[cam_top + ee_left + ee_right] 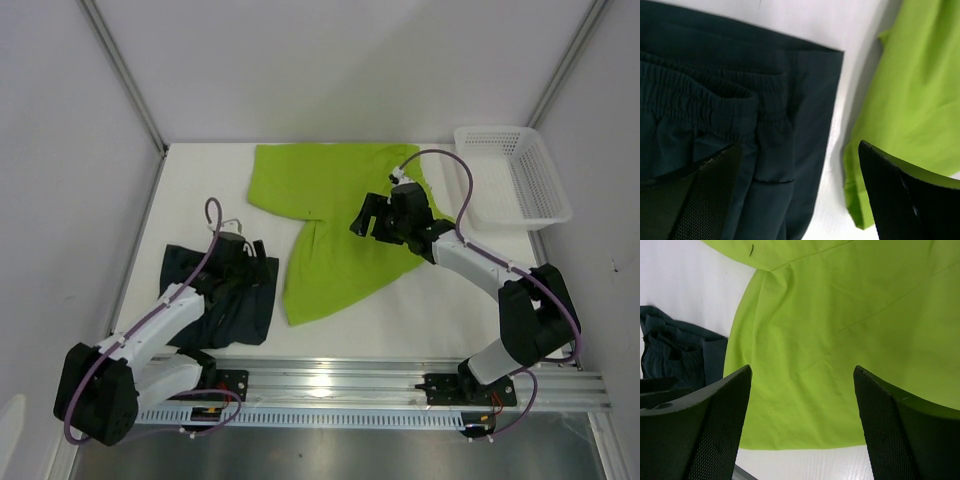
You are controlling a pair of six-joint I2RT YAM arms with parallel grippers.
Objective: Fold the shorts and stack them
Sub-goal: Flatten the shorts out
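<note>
Bright lime green fabric shorts (330,215) lie flat, long axis diagonal (far right to near left); left end effector (800,146) and right end effector (802,368) both spread.

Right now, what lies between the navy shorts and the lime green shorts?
Only a narrow strip of bare white table separates the navy shorts from the lime green shorts; clearest in the left wrist view, also visible from the top camera.

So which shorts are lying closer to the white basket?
The lime green shorts, spread out mid-table, reach nearest the white basket at the right. The dark navy shorts lie bunched at the far left.
</note>
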